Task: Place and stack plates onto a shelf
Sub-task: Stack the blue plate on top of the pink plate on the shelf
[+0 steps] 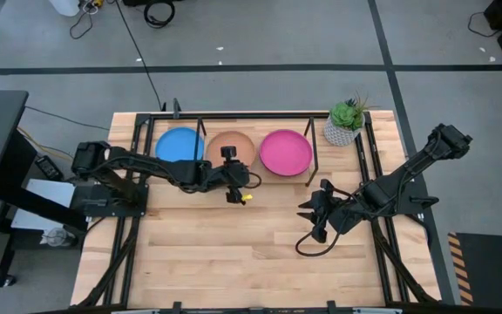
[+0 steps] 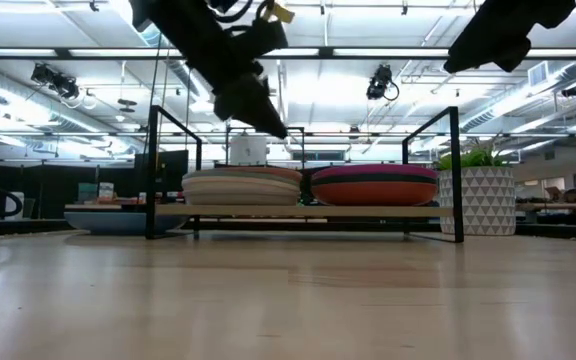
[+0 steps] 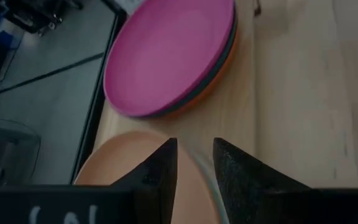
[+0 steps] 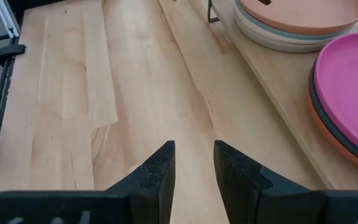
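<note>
Shelf (image 1: 234, 177): rear of table (image 1: 234, 253), carrying two plate stacks.
Terracotta plate (image 1: 231, 146): tops the shelf's left stack.
Left gripper (image 1: 232, 194): at shelf's front edge, fingers slightly parted, empty; retreat level, clearing the rim.
Right gripper (image 1: 308, 220): off the shelf's right corner, parted, empty.

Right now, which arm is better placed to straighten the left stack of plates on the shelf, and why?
Left. The left gripper hovers at the terracotta-topped stack on the shelf; the right gripper hangs over bare tabletop, farther off.

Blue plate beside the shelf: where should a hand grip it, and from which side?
Grip the blue plate at its front rim, coming from the open table side. It lies flat on the table, just left of the shelf, with the brown-topped stack close beside it.
</note>
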### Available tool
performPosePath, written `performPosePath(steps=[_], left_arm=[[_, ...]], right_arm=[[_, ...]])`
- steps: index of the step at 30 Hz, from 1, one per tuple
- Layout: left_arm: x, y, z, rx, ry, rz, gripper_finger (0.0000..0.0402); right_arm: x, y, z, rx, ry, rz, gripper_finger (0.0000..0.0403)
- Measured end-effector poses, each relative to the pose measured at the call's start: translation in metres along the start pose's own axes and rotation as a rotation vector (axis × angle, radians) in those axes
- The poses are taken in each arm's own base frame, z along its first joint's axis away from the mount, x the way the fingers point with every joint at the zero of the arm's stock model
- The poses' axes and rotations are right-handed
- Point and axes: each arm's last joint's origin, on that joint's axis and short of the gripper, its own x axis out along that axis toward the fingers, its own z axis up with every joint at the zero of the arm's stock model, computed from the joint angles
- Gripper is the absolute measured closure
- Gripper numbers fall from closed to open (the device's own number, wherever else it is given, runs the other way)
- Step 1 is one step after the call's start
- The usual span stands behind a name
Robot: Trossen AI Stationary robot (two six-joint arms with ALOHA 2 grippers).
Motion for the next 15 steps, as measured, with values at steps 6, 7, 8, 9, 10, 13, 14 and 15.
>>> performPosePath(steps=[6, 7, 8, 9, 10, 13, 14, 15], left_arm=[[0.002, -0.002, 0.005, 0.006, -0.039, 0.018, 0.029], [0.002, -0.002, 0.004, 0.009, -0.032, 0.019, 0.029], [0.002, -0.002, 0.002, 0.017, -0.018, 0.016, 0.029], [0.001, -0.004, 0.001, 0.028, -0.007, 0.01, 0.0291], [-0.003, -0.006, 0.001, 0.039, 0.0, 0.001, 0.0293], [-0.025, -0.002, 0.009, 0.023, -0.065, -0.034, 0.0303], [-0.035, 0.001, 0.011, 0.007, -0.089, -0.052, 0.0307], [-0.045, 0.005, 0.013, -0.007, -0.111, -0.076, 0.0311]], right_arm=[[0.0, 0.0, 0.001, -0.016, -0.003, 0.0, 0.0286], [0.0, 0.0, 0.001, -0.017, -0.003, 0.0, 0.0286], [0.0, 0.0, 0.001, -0.017, -0.003, -0.001, 0.0286], [0.0, 0.0, 0.001, -0.017, -0.003, -0.001, 0.0286], [0.0, 0.0, 0.0, -0.018, -0.003, 0.001, 0.0286], [-0.001, 0.001, -0.001, -0.024, -0.001, 0.006, 0.0286], [-0.001, 0.001, -0.001, -0.026, 0.0, 0.006, 0.0286], [-0.001, 0.002, -0.001, -0.027, 0.0, 0.007, 0.0286]])
